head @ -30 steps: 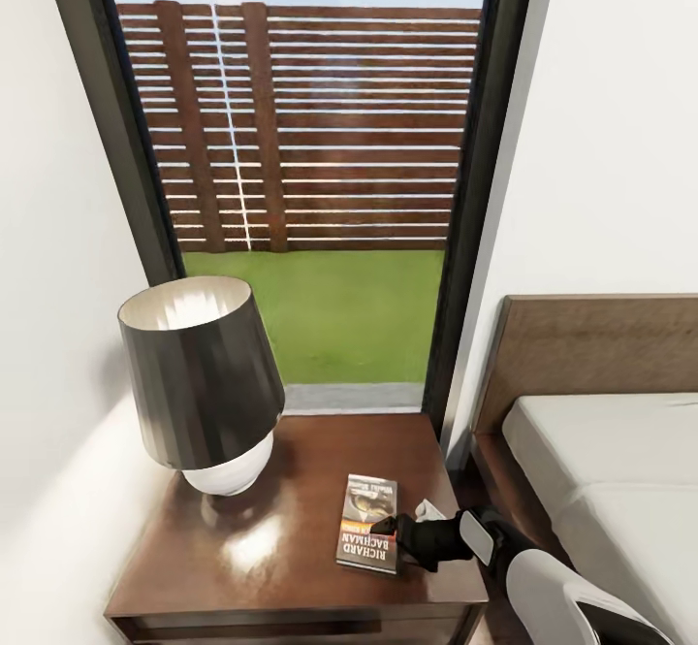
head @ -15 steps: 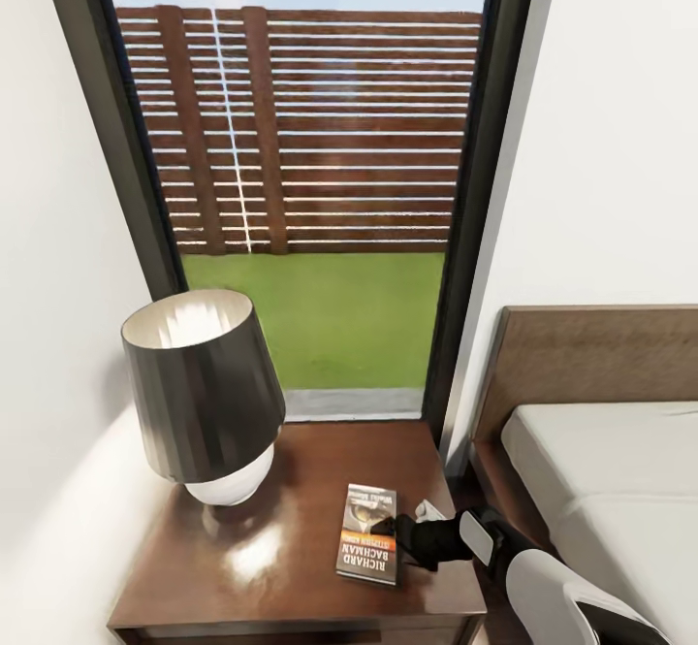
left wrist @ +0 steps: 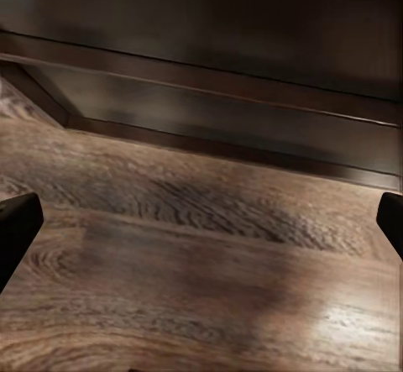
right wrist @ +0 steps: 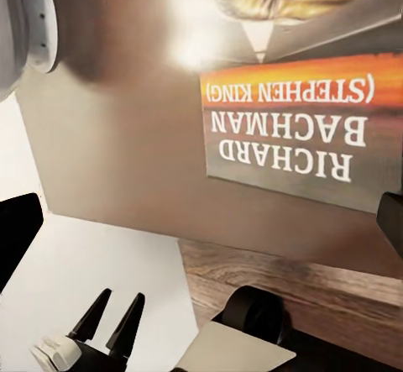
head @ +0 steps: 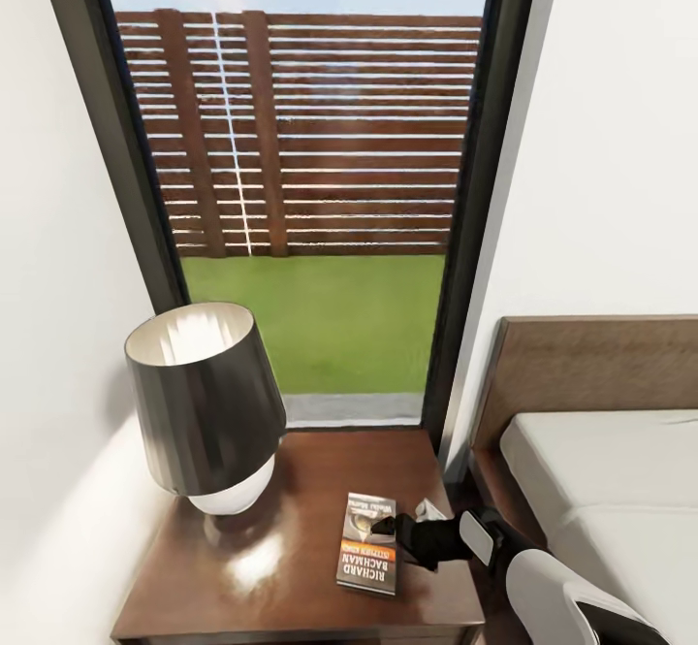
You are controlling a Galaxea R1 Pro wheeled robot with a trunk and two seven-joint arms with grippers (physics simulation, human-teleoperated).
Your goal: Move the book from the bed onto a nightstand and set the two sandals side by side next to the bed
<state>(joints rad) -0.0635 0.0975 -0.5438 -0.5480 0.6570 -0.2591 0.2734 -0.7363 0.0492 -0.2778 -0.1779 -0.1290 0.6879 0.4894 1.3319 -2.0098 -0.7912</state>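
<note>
The book [head: 368, 540] lies flat on the glossy dark-brown nightstand [head: 291, 577], right of its middle, orange band and white lettering up. My right gripper [head: 386, 529] hovers at the book's right edge, open, with nothing between its fingers. In the right wrist view the book [right wrist: 294, 128] rests on the nightstand top [right wrist: 109, 137], and the right gripper [right wrist: 201, 221] has its fingertips [right wrist: 17, 229] spread wide. My left gripper [left wrist: 201, 221] is open over the wood-plank floor [left wrist: 193, 288]. The bed [head: 601, 480] stands to the right. The sandals are out of view.
A lamp [head: 204, 403] with a dark shade and white base takes up the nightstand's left half. A tall dark-framed window [head: 310, 199] rises behind, white walls on both sides. The brown headboard [head: 591, 364] stands close to the nightstand. Dark furniture [left wrist: 210, 44] faces the left wrist.
The head view has tilted up a little, so everything sits slightly lower in the picture. The book stays flat on the nightstand with my right gripper at its edge.
</note>
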